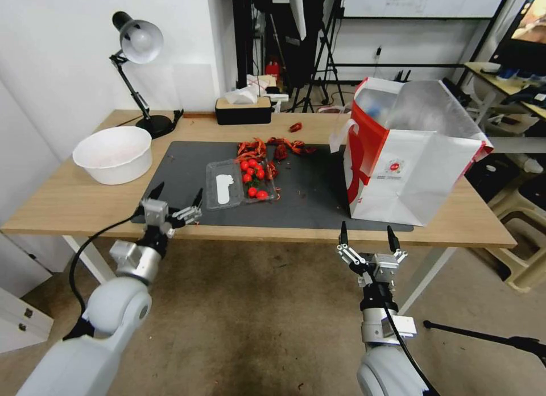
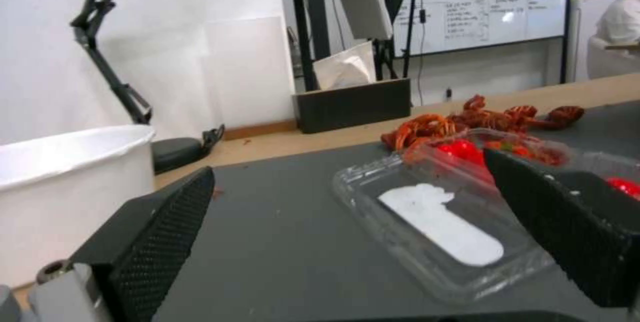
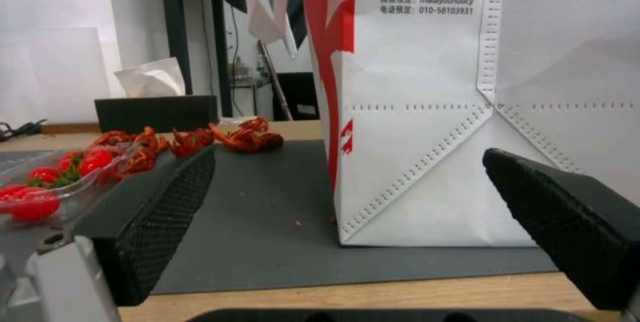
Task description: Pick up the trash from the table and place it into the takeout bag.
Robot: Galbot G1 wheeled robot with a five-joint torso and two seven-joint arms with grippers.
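The trash lies on the dark mat (image 1: 318, 199) of the table (image 1: 68, 205): a heap of red crayfish shells (image 1: 273, 148), one stray shell (image 1: 295, 127), and an open clear plastic box (image 1: 234, 184) holding small red tomatoes (image 2: 460, 151). The takeout bag (image 1: 415, 168), white with red sides and foil lining, stands open at the mat's right end. My left gripper (image 1: 179, 191) hovers open at the mat's front left corner, just short of the clear box (image 2: 433, 227). My right gripper (image 1: 367, 230) is open just in front of the table's front edge, facing the bag (image 3: 427, 152).
A white bowl (image 1: 114, 153) sits at the table's left, with a desk lamp (image 1: 139, 43) behind it. A black tissue box (image 1: 243, 108) stands at the back edge. Tripods, desks and stools crowd the room behind and to the right.
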